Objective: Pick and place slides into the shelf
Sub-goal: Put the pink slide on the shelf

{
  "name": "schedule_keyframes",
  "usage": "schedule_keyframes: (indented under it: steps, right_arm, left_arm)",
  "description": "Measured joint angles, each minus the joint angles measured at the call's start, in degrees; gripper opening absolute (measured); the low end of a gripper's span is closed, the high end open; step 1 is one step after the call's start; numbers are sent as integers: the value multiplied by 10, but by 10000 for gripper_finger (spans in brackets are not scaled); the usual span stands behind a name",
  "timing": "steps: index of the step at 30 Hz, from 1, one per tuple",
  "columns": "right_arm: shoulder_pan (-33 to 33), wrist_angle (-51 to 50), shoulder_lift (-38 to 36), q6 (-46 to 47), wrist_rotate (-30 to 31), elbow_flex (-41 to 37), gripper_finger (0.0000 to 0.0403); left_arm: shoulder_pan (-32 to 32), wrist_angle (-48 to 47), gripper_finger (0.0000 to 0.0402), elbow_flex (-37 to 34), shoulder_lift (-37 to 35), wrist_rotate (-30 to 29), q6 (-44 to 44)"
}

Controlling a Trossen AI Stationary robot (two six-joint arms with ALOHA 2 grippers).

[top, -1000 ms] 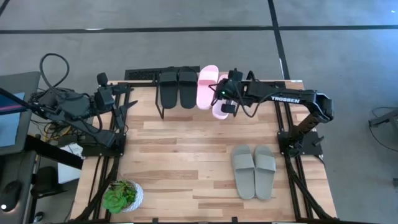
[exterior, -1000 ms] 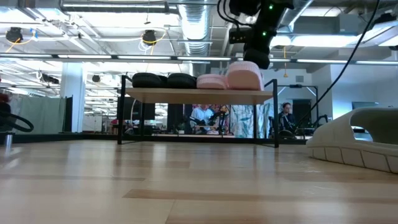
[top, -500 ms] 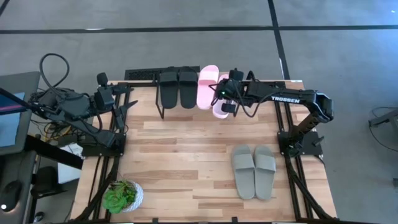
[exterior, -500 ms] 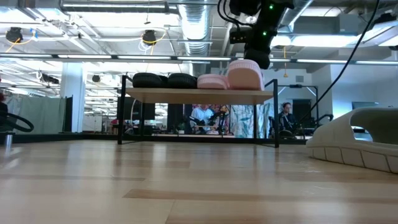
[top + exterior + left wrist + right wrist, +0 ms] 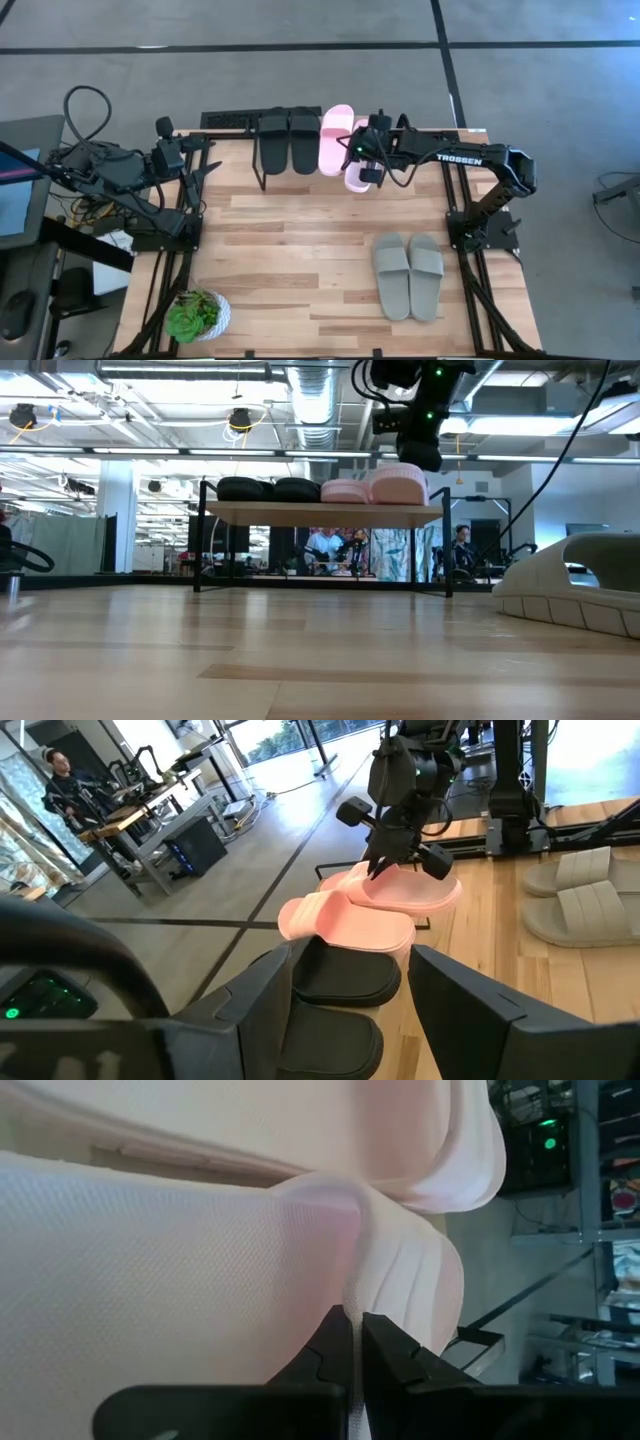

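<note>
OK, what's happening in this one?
The right gripper is shut on the strap edge of a pink slide, holding it at the shelf beside the other pink slide. The black pair is already on the shelf. The grey-green pair lies on the table. The left gripper waits open at the table's left edge.

Two dark jointed arms, the right arm [image 5: 470, 160] lettered TROSSEN in white, black cables looped.

Grey-green slides [image 5: 585, 585] cut off at low view's edge, background people [image 5: 330, 548] blurred
</note>
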Motion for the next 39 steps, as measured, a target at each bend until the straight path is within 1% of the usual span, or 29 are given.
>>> schedule_keyframes:
  steps: [7,12,15,23,28,39]
  right_arm:
    - [0,23,0,-50,11,-1,0]
    - [-6,36,0,-63,11,-2,0]
    - [-10,41,0,-73,-4,-2,0]
    - [-16,78,1,-106,-19,-2,0]
    - [-25,80,1,-115,-40,-2,0]
    - [-30,94,1,-151,-48,-2,0]
  left_arm:
    - [0,0,192,0,0,0,0]
    - [0,0,192,0,0,0,0]
    - [0,0,192,0,0,0,0]
    - [0,-1,192,0,0,0,0]
    - [0,-1,192,0,0,0,0]
    - [0,-1,192,0,0,0,0]
